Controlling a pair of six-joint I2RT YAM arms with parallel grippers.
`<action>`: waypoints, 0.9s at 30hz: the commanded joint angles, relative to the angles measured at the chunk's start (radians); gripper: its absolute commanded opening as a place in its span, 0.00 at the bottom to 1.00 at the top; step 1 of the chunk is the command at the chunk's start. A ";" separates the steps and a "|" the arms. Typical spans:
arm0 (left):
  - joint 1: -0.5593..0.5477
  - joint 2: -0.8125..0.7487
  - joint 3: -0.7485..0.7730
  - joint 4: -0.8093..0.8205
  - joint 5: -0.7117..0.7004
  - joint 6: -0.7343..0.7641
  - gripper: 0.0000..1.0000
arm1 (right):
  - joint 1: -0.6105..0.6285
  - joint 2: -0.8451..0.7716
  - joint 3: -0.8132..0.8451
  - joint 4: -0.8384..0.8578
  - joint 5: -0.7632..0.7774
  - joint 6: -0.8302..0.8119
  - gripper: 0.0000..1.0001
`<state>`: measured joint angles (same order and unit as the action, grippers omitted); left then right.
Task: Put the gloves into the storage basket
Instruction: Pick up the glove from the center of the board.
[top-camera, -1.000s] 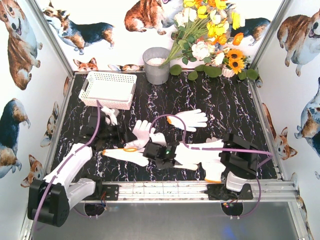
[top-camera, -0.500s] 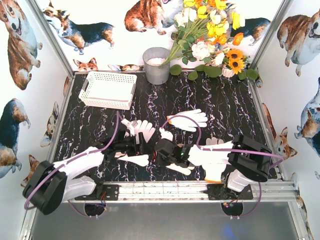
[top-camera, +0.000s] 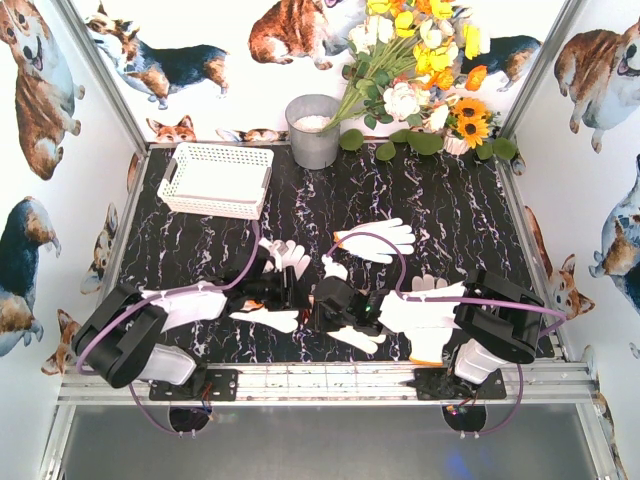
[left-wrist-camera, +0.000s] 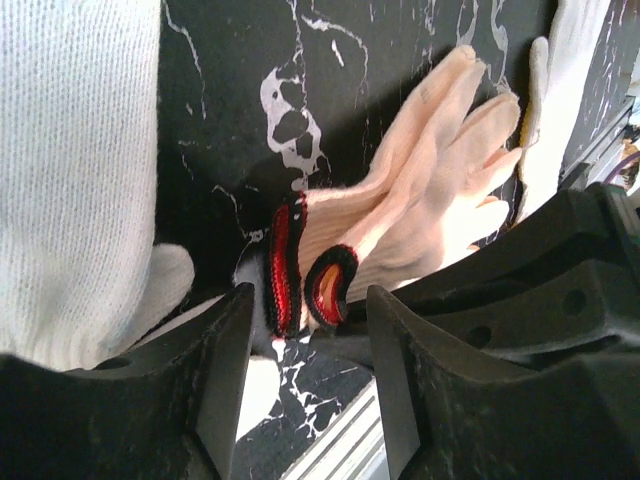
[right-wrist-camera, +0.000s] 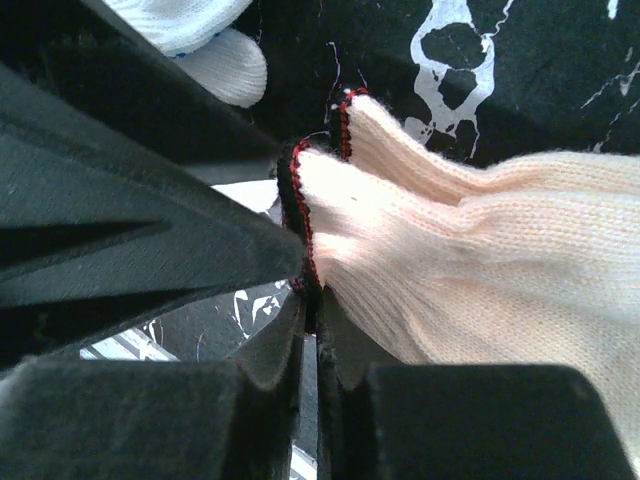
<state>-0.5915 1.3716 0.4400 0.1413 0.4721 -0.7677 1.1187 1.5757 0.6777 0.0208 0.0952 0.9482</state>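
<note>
Apparently right jaws pinch a glove cuff (right-wrist-camera: 345, 205).

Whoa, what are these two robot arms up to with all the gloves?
They're meant to fill the white basket, which looks empty so far. The right hand is pinched shut on one glove by its cuff, mid-table; the left hand has its jaws open around that same cuff. More gloves lie nearby.

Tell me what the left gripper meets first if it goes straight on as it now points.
Most likely the red-trimmed cuff of the glove, just ahead between the fingers of the left gripper; the right gripper pinches that cuff.
</note>
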 joint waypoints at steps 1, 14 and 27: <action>-0.017 0.038 0.042 0.044 -0.008 0.049 0.41 | -0.003 0.029 -0.030 -0.068 -0.002 -0.012 0.00; -0.040 0.150 0.082 0.036 0.028 0.080 0.36 | -0.009 0.041 -0.033 -0.057 -0.010 -0.012 0.00; -0.083 0.167 0.102 -0.039 0.010 0.117 0.37 | -0.016 0.035 -0.047 -0.033 -0.011 -0.029 0.00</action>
<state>-0.6380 1.5249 0.5209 0.2050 0.5186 -0.7170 1.1095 1.5791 0.6708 0.0422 0.0746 0.9478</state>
